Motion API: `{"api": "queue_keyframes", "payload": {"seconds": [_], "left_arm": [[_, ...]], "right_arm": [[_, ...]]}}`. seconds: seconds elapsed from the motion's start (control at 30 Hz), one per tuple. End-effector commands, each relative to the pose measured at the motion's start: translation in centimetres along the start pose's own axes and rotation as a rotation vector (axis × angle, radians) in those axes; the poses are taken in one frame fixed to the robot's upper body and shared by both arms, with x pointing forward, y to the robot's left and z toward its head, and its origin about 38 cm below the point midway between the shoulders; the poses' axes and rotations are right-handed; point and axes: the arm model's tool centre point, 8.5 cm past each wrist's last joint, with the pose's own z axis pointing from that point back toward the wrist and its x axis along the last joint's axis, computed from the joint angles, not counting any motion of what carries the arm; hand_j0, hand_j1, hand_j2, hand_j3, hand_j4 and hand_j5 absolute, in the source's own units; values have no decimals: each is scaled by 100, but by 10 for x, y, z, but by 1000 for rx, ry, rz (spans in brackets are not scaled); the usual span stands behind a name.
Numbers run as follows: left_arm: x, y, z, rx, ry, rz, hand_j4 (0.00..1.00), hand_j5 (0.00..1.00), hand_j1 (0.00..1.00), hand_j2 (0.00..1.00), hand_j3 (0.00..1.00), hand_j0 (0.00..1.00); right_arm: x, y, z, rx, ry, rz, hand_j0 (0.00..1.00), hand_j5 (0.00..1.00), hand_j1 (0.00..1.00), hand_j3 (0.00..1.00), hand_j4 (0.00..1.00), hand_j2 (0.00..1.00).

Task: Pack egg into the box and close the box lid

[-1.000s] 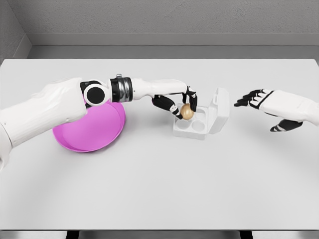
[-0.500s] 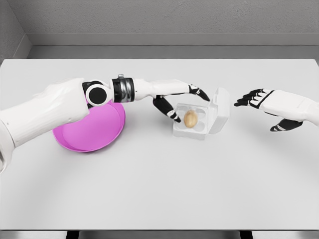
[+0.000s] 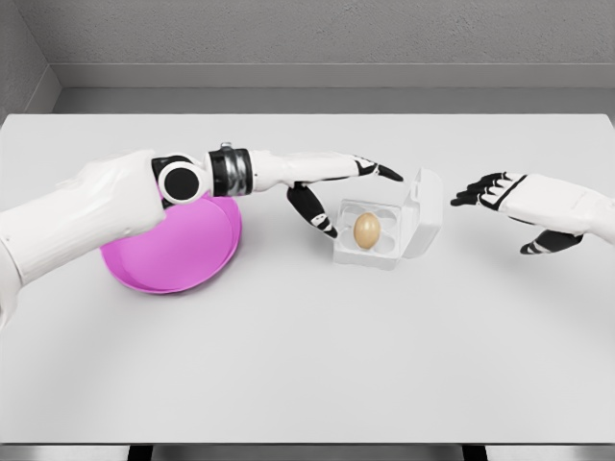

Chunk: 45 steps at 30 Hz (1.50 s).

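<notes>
Resting now in the box, the egg is being released as the left hand is retreating, fingers spread empty; lid is standing open.

The left arm enters from the left edge and extends rightward across the scene, forearm roughly level, with a dark banded wrist joint at mid-length. The left hand is open: the long fingers point right and slightly toward the near side, while the thumb angles down toward the near side. It holds nothing. The right arm enters from the right edge. The right hand is open and empty, fingers spread and pointing left, thumb hanging below the palm.
</notes>
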Motion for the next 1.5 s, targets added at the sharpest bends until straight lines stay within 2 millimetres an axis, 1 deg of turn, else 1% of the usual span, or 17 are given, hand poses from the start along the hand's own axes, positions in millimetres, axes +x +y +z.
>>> {"api": "queue_keyframes", "payload": {"seconds": [0.0,0.07,0.27,0.4,0.5,0.57,0.8,0.87,0.93,1.0,1.1,1.2,1.27,1.33,1.37,1.4,1.47], "left_arm": [[-1,2,2,9,2,5,100,100,100,100,100,100],[-5,5,8,44,15,5,100,100,100,100,100,100],[-13,4,22,39,47,-5,100,100,100,100,100,100],[-25,9,45,54,92,-8,100,100,100,100,100,100],[-28,10,51,55,106,-10,100,100,100,100,100,100],[-34,5,59,48,122,-6,100,100,100,100,100,100],[-35,4,60,47,126,-3,100,100,100,100,100,100],[-42,5,76,59,154,-1,100,100,100,100,100,100],[-45,9,85,89,165,8,100,100,100,100,100,100],[-51,9,103,112,192,19,100,100,100,100,100,100],[-63,9,137,179,236,44,100,100,100,100,100,100],[-71,7,163,196,284,41,100,100,100,100,100,100],[-73,6,168,198,295,42,100,100,100,100,100,100],[-76,9,183,220,317,43,100,100,100,100,100,100],[-78,5,190,227,324,59,100,100,100,100,100,100],[-78,6,197,214,333,60,100,100,100,100,100,100],[-81,-1,202,212,344,72,100,100,100,100,100,100]], "right_arm": [[0,-1,0,-4,0,-4,100,100,100,100,100,100],[0,-1,0,-4,0,-4,100,100,100,100,100,100],[0,-1,0,-4,0,-4,100,100,100,100,100,100],[0,-1,1,-5,1,-3,100,100,100,100,100,100],[0,0,0,-3,0,-5,100,100,100,100,100,100],[1,0,-2,-8,-5,-8,100,100,100,100,100,100],[1,0,-2,-9,-5,-7,100,100,100,100,100,100],[1,0,-2,-9,-5,-7,100,100,100,100,100,100],[1,0,-2,-9,-5,-7,100,100,100,100,100,100],[1,0,-2,-8,-5,-8,100,100,100,100,100,100],[1,0,-3,-9,-6,-9,100,100,100,100,100,100],[1,0,-3,-9,-6,-9,100,100,100,100,100,100],[1,0,-3,-9,-5,-7,100,100,100,100,100,100],[1,0,-3,-8,-5,-8,100,100,100,100,100,100],[1,0,-3,-9,-5,-7,100,100,100,100,100,100],[1,-2,-2,-13,-6,-5,100,100,100,100,100,100],[1,-2,-2,-14,-5,-4,100,100,100,100,100,100]]}}
